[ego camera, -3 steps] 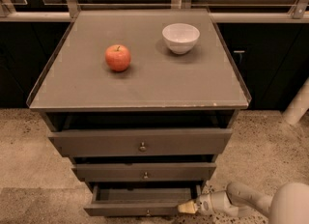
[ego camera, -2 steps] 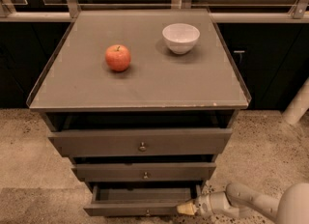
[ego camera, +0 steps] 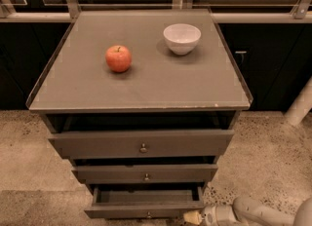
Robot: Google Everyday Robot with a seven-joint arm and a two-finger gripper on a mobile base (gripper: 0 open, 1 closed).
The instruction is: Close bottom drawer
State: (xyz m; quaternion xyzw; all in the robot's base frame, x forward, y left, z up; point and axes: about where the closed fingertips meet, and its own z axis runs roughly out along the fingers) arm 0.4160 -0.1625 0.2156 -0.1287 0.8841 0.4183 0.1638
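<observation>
The bottom drawer [ego camera: 146, 209] is the lowest and narrowest of three in the grey-brown cabinet. It stands pulled out, with its dark inside showing behind the front and a tiny knob [ego camera: 148, 215] at the centre. My gripper [ego camera: 193, 217] is low at the drawer front's right end, close to it or touching it. The light arm [ego camera: 253, 212] reaches in from the bottom right corner.
The middle drawer [ego camera: 145, 173] and top drawer [ego camera: 141, 144] also stand slightly out. A red apple [ego camera: 118, 58] and a white bowl [ego camera: 182, 38] sit on the cabinet top [ego camera: 146, 84]. A white post [ego camera: 300, 104] stands at the right on the speckled floor.
The gripper and arm have shifted slightly down and right in view. The bottom drawer stands about as far out as before.
</observation>
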